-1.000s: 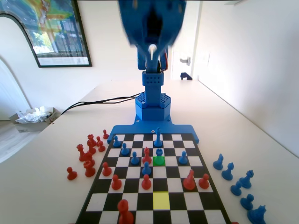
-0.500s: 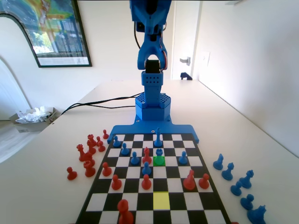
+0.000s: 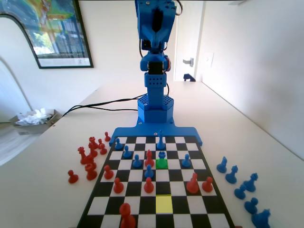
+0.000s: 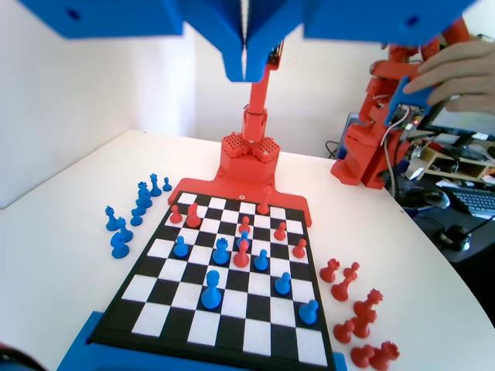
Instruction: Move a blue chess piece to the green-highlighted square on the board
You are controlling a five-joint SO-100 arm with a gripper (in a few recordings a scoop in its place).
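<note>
In the fixed view the blue chess piece, stubby with a ringed crown, stands on the green-highlighted square in the middle of the board. The blue arm is folded up high over its base at the board's far end, well away from the piece. In the wrist view my gripper hangs at the top edge, far above the board. Its jaws are pressed together with nothing between them. The same crowned blue piece stands free there, left of a red piece.
A yellow square lies near the board's near end in the fixed view. Red and blue pieces are spread over the board. Loose red pieces stand left of it and loose blue ones right. A black cable runs to the base.
The arm has drawn back from looming close over the board to a folded, upright pose at its base. The blue crowned piece has stayed on the green square.
</note>
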